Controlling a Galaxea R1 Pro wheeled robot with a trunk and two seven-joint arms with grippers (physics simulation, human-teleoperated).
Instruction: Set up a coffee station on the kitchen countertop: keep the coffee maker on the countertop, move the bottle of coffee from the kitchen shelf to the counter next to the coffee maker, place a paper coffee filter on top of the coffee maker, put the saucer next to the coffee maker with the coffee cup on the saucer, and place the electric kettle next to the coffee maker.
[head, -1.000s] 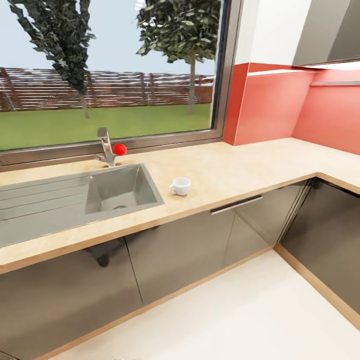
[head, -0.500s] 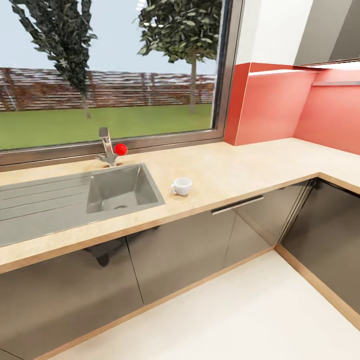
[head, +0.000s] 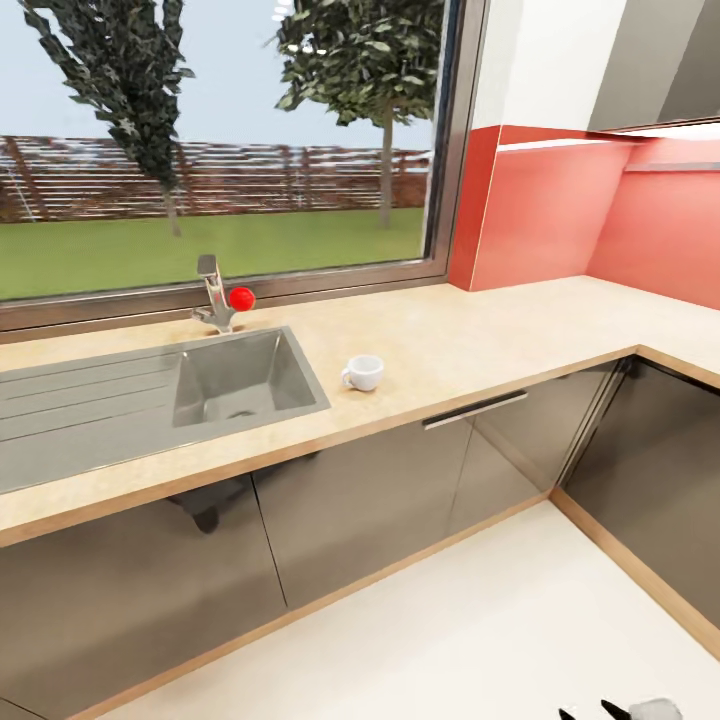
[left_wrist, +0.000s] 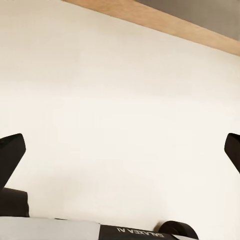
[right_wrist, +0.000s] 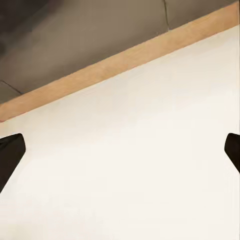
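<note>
Coffee cup (head: 362, 372) far beyond right pincer (head: 610, 712)

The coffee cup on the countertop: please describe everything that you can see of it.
The coffee cup is small, white and glossy, like ceramic, with a loop handle on the side toward the sink. It stands upright, mouth up, directly on the light wood-look kitchen countertop, a little apart from the sink's right rim and nearer the counter's front edge than the window. No saucer is under it, nothing else touches it, and its inside looks empty from this angle.
</note>
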